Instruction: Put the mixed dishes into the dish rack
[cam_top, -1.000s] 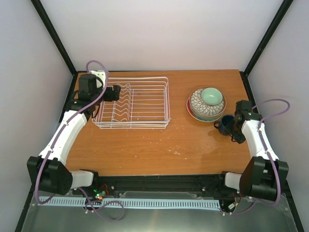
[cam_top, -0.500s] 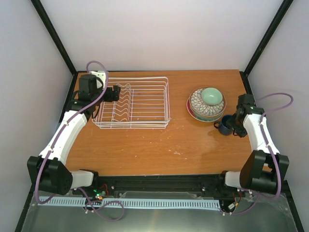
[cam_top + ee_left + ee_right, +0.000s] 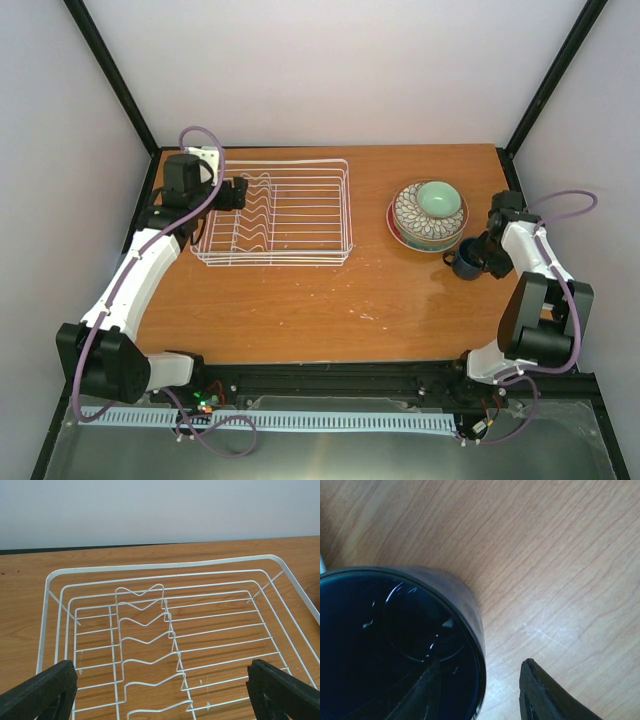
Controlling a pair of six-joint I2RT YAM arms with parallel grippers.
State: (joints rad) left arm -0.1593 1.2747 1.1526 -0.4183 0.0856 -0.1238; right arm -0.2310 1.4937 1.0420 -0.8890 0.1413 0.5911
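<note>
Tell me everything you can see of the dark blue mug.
The dark blue mug is glossy and looks ceramic, with a thin round rim and a dark, seemingly empty inside that catches reflections. It stands upright, mouth up, on the wooden table near its right edge, just beside the stacked dishes on their near right. Its handle shows on its left side. The right gripper straddles its wall with open jaws: one inside, one outside, bare wood showing between that one and the mug.

white arms (image 3: 135,272), black joints (image 3: 105,365) (purple cables (image 3: 565,210))
</note>
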